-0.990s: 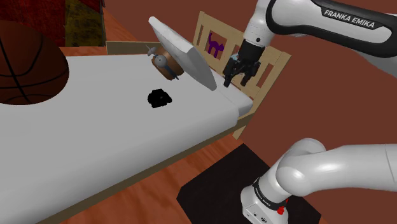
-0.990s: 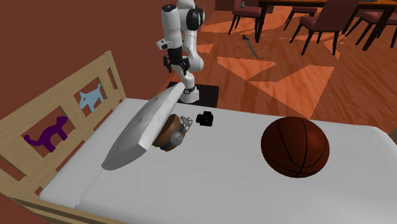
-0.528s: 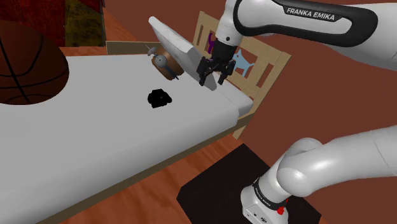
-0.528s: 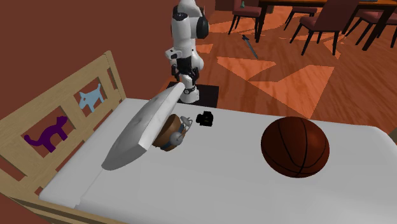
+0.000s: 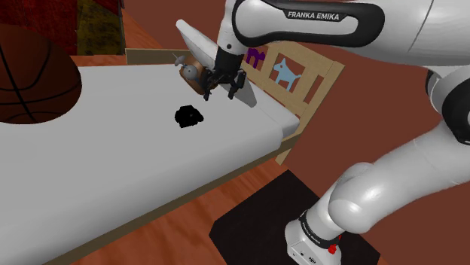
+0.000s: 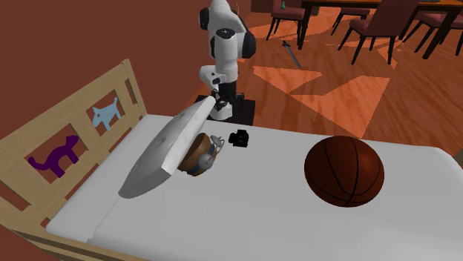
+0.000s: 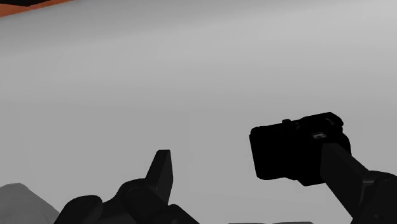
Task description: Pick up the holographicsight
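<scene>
Our gripper (image 5: 219, 90) has swung across to the pillow (image 5: 200, 47), fingers (image 7: 162, 170) apart and empty, near the sight (image 5: 189, 116).

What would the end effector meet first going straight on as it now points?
Likely the grey bed top; the black sight sits off-centre, by one finger, which might clip it first.

My finger (image 7: 347, 175) covers a corner of the black sight (image 7: 286, 153); the shoulder view's left edge cuts off the basketball (image 5: 30, 75); the pillow (image 5: 205, 47) partly hides a brown toy (image 5: 194, 77)
</scene>
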Tool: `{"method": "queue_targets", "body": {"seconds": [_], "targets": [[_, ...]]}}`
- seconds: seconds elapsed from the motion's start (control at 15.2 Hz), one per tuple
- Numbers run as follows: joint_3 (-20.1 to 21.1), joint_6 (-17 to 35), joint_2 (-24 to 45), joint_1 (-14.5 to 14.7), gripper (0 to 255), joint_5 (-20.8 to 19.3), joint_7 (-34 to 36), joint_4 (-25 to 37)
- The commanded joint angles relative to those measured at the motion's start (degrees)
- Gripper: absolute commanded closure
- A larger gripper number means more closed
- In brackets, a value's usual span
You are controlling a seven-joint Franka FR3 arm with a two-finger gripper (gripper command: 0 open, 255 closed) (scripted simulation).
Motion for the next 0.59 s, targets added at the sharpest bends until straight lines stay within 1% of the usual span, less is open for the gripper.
{"method": "queue_targets", "body": {"seconds": [0.0,0.4,0.53], "targets": [[1.4,1.3,4.3,0.5,0,-0.9,2.2,3.3],[4.1,2.6,16.4,2.5,0,-4.8,7.9,14.3],[4.1,4.1,16.5,2.5,0,-4.9,7.9,13.0]]}}
